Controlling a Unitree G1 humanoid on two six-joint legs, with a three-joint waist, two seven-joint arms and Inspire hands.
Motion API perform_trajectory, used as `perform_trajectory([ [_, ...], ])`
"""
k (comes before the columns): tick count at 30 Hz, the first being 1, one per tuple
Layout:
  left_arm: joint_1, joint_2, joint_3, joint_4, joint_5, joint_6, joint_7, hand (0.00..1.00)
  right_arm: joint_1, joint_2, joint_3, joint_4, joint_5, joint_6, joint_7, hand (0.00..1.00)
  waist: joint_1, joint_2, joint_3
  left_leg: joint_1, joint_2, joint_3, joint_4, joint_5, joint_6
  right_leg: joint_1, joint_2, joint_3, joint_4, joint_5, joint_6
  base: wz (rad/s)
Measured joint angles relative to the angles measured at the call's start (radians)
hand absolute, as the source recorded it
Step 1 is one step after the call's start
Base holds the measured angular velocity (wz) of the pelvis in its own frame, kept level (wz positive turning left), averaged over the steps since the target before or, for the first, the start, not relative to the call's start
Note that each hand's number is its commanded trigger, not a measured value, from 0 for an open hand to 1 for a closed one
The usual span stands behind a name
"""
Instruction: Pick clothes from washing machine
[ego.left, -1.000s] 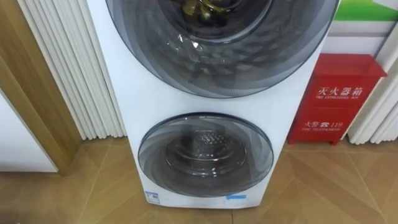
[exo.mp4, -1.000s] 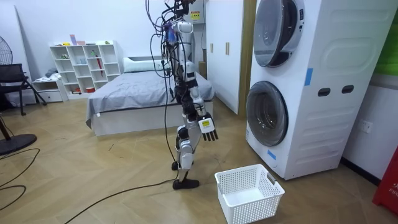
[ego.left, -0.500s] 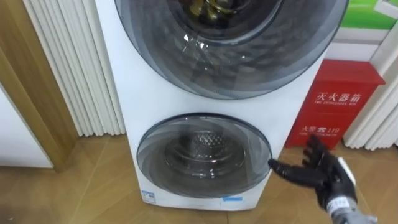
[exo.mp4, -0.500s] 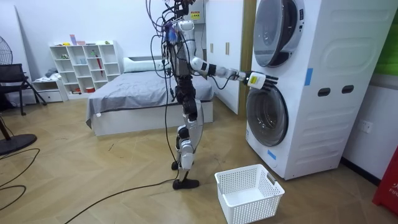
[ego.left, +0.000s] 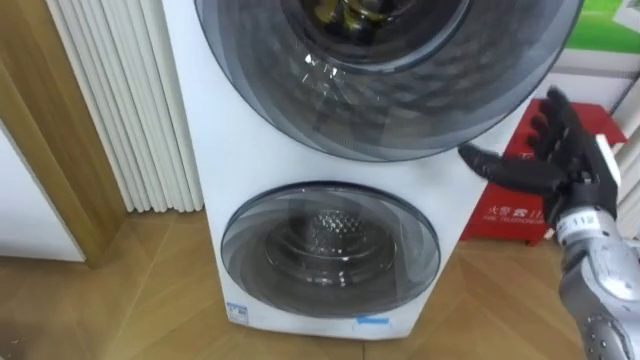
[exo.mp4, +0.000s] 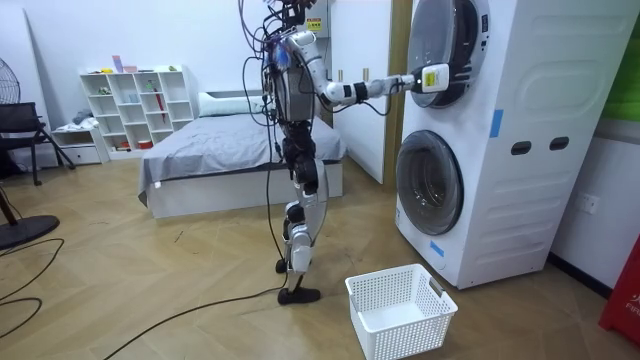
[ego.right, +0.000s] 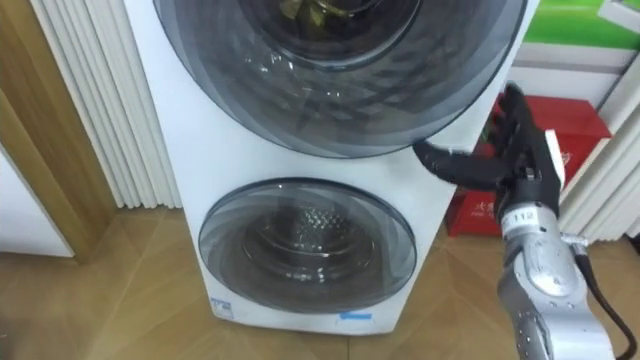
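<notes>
Barely begun: the clothes (ego.left: 345, 12) sit behind the shut upper door (ego.left: 390, 100), the empty right hand (ego.left: 560, 150) hovers spread-fingered by its right edge, and the basket (exo.mp4: 400, 312) holds nothing.

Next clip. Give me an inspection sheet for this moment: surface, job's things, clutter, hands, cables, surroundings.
Surface: wooden floor, bare in front of the machine.
Job's things: washing machine with two stacked doors, both apparently shut; yellowish clothes behind the upper door; white basket on the floor, empty.
Clutter: nothing seen.
Hands: right hand open, fingers spread, at the upper door's right edge.
Cables: black ones on the floor by the round stand base, besides the robot's own.
Surroundings: red cabinet beside the machine; bed; white shelf.
</notes>
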Motion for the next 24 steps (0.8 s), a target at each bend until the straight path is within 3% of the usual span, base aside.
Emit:
perform_trajectory([
  [7,0.002,0.001,0.0,-0.028,0.056,0.043,-0.011,0.0,-0.007,-0.012,0.001,0.012,0.035,0.025,0.013,0.0,0.009,-0.003,0.003,-0.025,-0.001,-0.019,0.005,0.0,0.0,-0.013,-0.001,-0.023,0.001,0.0,0.0,0.09],
  [15,0.031,0.002,-0.001,-0.027,0.082,0.083,-0.011,0.0,-0.096,-0.03,0.001,0.058,0.081,0.066,0.001,0.0,0.002,-0.009,0.0048,-0.032,-0.001,-0.029,0.007,0.0,0.0,-0.014,-0.002,-0.035,0.002,0.0,0.0,0.04],
  [24,0.031,0.004,-0.001,-0.028,0.108,0.087,-0.011,0.0,-0.143,-0.036,0.002,0.083,0.088,0.066,-0.02,0.0,0.004,-0.01,0.0041,-0.04,-0.001,-0.03,0.009,0.0,0.0,-0.027,-0.002,-0.031,0.003,0.0,0.0,0.0],
])
